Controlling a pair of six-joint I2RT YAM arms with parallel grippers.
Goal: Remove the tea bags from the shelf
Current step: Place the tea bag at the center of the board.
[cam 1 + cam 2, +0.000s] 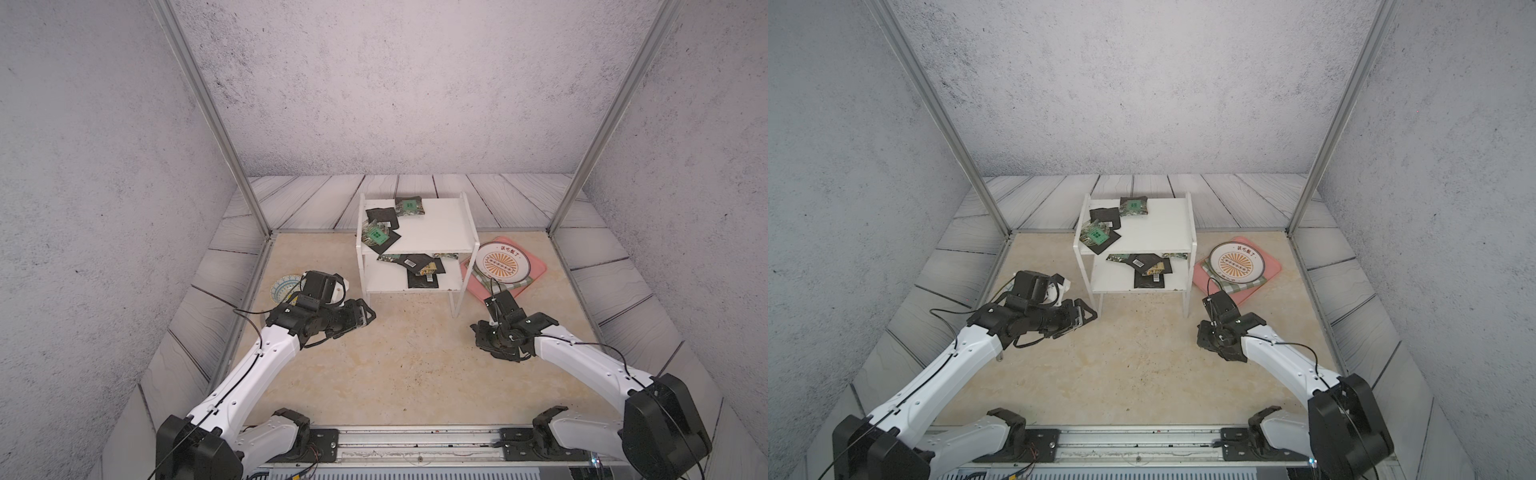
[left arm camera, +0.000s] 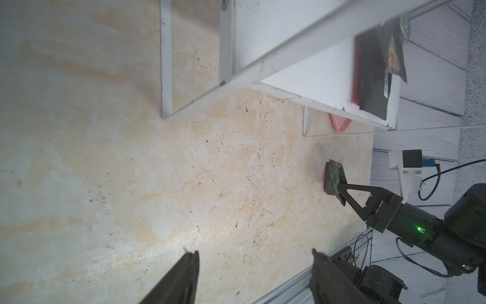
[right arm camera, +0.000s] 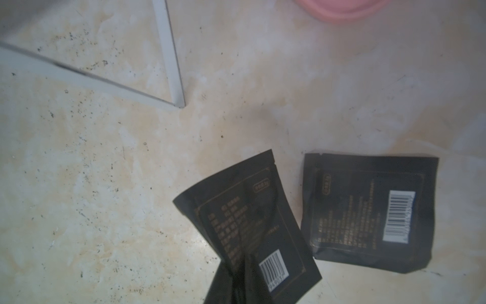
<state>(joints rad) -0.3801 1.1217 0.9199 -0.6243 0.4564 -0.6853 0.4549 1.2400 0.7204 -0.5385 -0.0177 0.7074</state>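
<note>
On the shelf (image 1: 440,224), top tier, left half: a few tea bags (image 1: 376,236), some green side up, some black side up. On its low tier: more bags (image 1: 420,266) in a heap, lying over each other, one near the front edge. Just in front of the shelf's right leg: right gripper (image 2: 340,188), pointing down, jaws clamped on one bag (image 3: 249,231), barcode side toward the wrist camera. Beside that, flat on the table (image 1: 395,374), off the shelf: another bag (image 3: 368,210), barcode side up. In front of the shelf's left leg: left gripper (image 1: 368,314), jaws wide apart, holding nothing. Right of the shelf: pink tray (image 1: 538,272) with a round plate (image 1: 498,262) on it.
</note>
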